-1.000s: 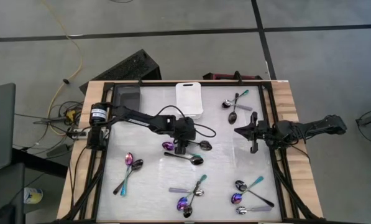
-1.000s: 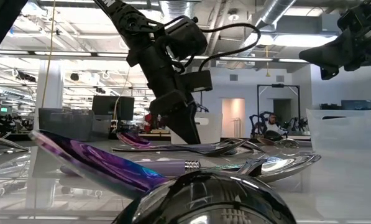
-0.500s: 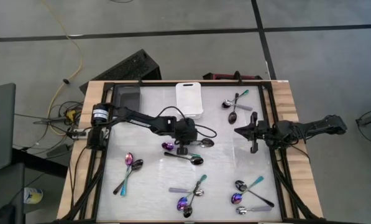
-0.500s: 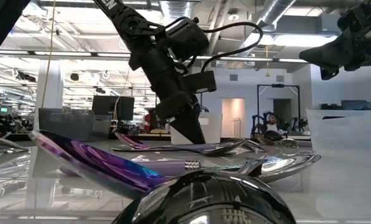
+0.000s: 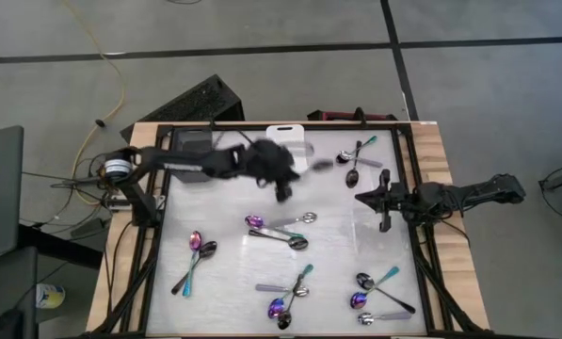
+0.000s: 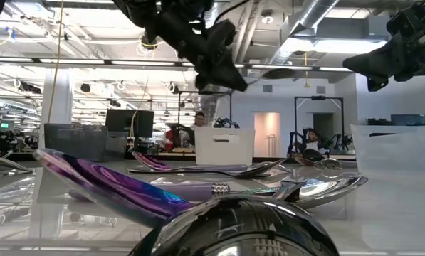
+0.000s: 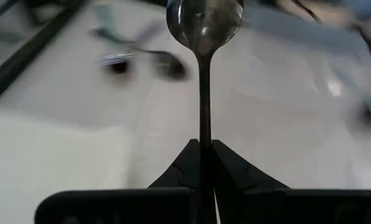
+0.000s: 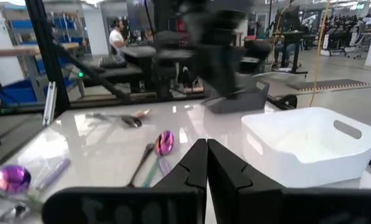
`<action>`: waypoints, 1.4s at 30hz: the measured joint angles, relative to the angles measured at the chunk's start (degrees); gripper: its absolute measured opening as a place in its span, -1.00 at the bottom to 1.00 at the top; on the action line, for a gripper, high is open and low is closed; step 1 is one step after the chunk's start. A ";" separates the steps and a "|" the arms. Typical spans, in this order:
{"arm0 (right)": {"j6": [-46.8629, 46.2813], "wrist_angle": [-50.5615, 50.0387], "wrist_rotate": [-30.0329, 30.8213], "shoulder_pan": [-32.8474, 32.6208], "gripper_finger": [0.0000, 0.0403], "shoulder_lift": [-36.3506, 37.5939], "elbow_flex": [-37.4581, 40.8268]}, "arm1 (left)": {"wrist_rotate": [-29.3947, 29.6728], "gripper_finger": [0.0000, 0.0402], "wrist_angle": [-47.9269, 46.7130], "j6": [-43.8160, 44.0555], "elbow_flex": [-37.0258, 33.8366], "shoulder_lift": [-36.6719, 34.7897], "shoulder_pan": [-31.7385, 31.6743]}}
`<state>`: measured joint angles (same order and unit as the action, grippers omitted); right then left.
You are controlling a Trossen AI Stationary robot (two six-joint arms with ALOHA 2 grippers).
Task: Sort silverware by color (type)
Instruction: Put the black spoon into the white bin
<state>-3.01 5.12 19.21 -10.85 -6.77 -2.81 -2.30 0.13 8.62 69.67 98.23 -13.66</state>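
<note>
My left gripper (image 5: 288, 186) hangs high over the far middle of the table, next to the white bin (image 5: 286, 141), shut on a black spoon (image 7: 204, 25). The spoon's bowl (image 5: 323, 165) sticks out ahead of the fingers. More silverware lies flat on the table. A purple, a silver and a black spoon (image 5: 290, 240) lie in the middle, and other clusters lie at the far right (image 5: 354, 160), left (image 5: 198, 252), near middle (image 5: 290, 292) and near right (image 5: 379, 292). My right gripper (image 5: 370, 200) waits shut at the right, holding nothing. My left gripper pinches the spoon's slim handle (image 7: 204, 134) between its two fingers, around the middle of the handle. The handle runs straight on from the fingers, with the bowl out in front. The spoon is lifted clear of the table.
A grey bin (image 5: 194, 146) stands at the far left corner beside the white bin. A clear bin (image 6: 394, 146) stands at the right, under my right arm. Black frame rails run along the table's edges. Open tabletop lies between the spoon clusters.
My left gripper has shut on a spoon's handle among the middle cluster. It then rose quickly and swung toward the far edge, near the white bin. The spoon has come up clear of the table, and the other middle spoons stay where they were.
</note>
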 joint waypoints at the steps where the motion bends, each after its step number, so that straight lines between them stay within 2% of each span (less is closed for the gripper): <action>1: -0.02 0.64 0.05 0.00 -0.83 0.03 0.00 | 0.12 -0.99 -0.26 3.24 -0.01 -0.57 -1.72; 7: 0.00 1.17 0.47 0.09 -0.83 0.05 -0.02 | -2.62 -0.99 1.46 18.53 -0.37 -0.11 -11.50; 10: 0.00 1.17 0.45 0.07 -0.83 0.05 -0.02 | -4.39 -1.00 4.08 24.03 -0.48 1.80 -14.19; 14: 0.08 1.18 0.45 0.07 -0.83 0.05 -0.02 | -4.01 -1.00 6.05 30.05 -0.44 2.41 -14.18; 20: 0.23 0.67 0.38 -0.04 -0.83 0.05 -0.02 | 1.78 -1.00 5.85 38.53 -0.39 3.66 -12.47; 25: 1.38 0.05 0.16 -0.04 -0.83 0.05 -0.02 | 4.12 -1.00 3.81 40.72 -0.38 5.38 -11.74; 29: 1.40 -0.35 0.11 -0.04 -0.83 0.03 -0.02 | 3.64 -1.00 3.55 41.19 -0.44 6.87 -11.83; 35: 1.55 -0.18 0.05 -0.04 -0.83 0.03 -0.02 | 3.59 -1.00 2.86 37.88 -0.45 7.00 -13.46; 42: 1.98 -0.43 0.05 -0.04 -0.83 0.03 -0.02 | 0.57 -1.00 -0.48 33.82 -0.44 7.00 -13.72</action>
<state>-1.03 4.69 19.27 -10.90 -6.74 -2.83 -1.72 -0.34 42.44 69.23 105.23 -27.38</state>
